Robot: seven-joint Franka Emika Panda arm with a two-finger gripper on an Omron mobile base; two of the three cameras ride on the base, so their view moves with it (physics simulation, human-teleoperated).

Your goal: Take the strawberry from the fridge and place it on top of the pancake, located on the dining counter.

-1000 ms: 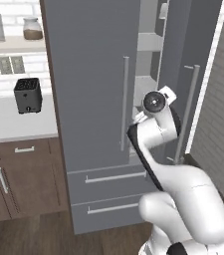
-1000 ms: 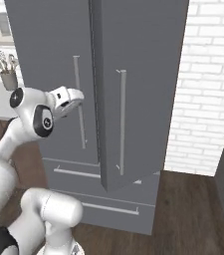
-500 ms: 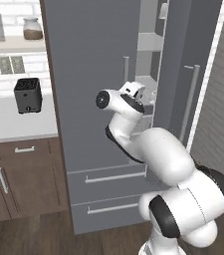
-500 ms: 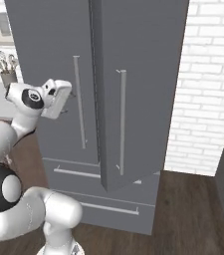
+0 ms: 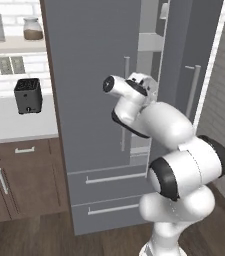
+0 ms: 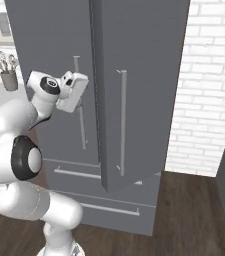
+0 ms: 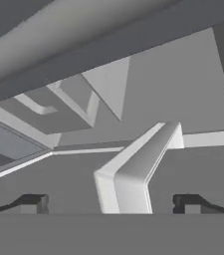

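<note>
Fridge (image 5: 94, 100) fills the middle of the left base view, right door swung open, pale shelves showing in the gap at upper centre. Arm folded up in front of it, gripper (image 5: 146, 85) centre frame at the door gap, beside the long bar handle (image 6: 121, 120). In the hand view both fingertips (image 7: 34, 203) sit far apart at the bottom edge, jaws spread wide, nothing held between them. Strawberry can't be made out. Toaster (image 5: 28, 95) on the white counter (image 5: 14, 125), left.

No lettering to read here: nothing on the fridge (image 5: 99, 100) doors, no labels, brands or numbers.
</note>
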